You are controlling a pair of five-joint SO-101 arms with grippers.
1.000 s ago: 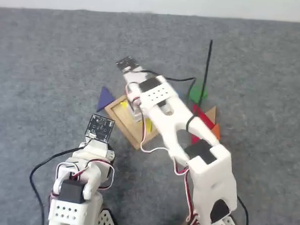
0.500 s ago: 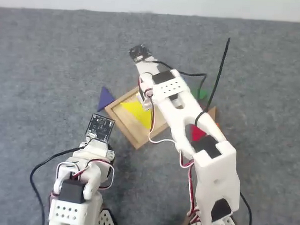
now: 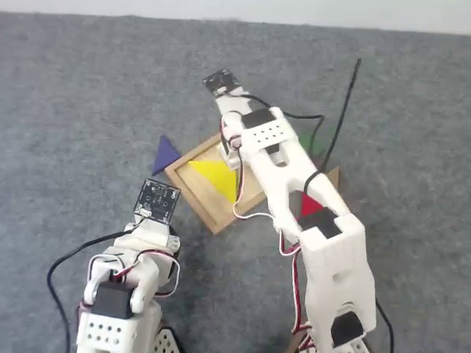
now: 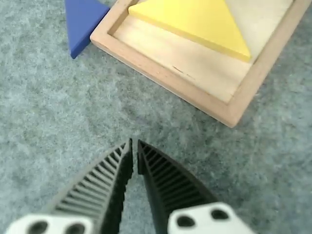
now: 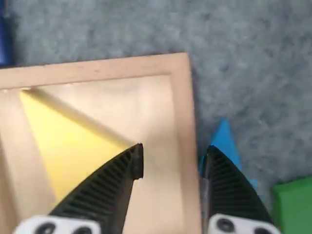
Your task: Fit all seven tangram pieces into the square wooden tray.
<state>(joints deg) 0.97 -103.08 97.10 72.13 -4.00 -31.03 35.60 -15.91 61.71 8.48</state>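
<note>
The square wooden tray point(image 3: 192, 200) lies mid-table with a large yellow triangle point(image 3: 216, 177) flat inside it. My right gripper point(image 5: 173, 158) hangs open over the tray's far edge point(image 5: 183, 107), one finger above the tray floor beside the yellow triangle point(image 5: 63, 141), the other above a light blue piece point(image 5: 224, 144) outside the rim. A dark blue triangle point(image 3: 166, 151) rests on the carpet by the tray's left corner. My left gripper point(image 4: 134, 146) is shut and empty, low over the carpet short of the tray point(image 4: 161, 79), facing the yellow triangle point(image 4: 195, 19) and blue triangle point(image 4: 80, 22).
A green piece point(image 3: 319, 146) and a red piece point(image 3: 311, 205) lie on the carpet to the right of the tray, partly hidden by the right arm point(image 3: 286, 175). The green piece point(image 5: 292, 204) sits next to the light blue one. Grey carpet surrounds everything.
The right arm has drawn back from low over the tray toward its far side, leaving the yellow triangle lying uncovered in the tray. The left arm has kept still.
</note>
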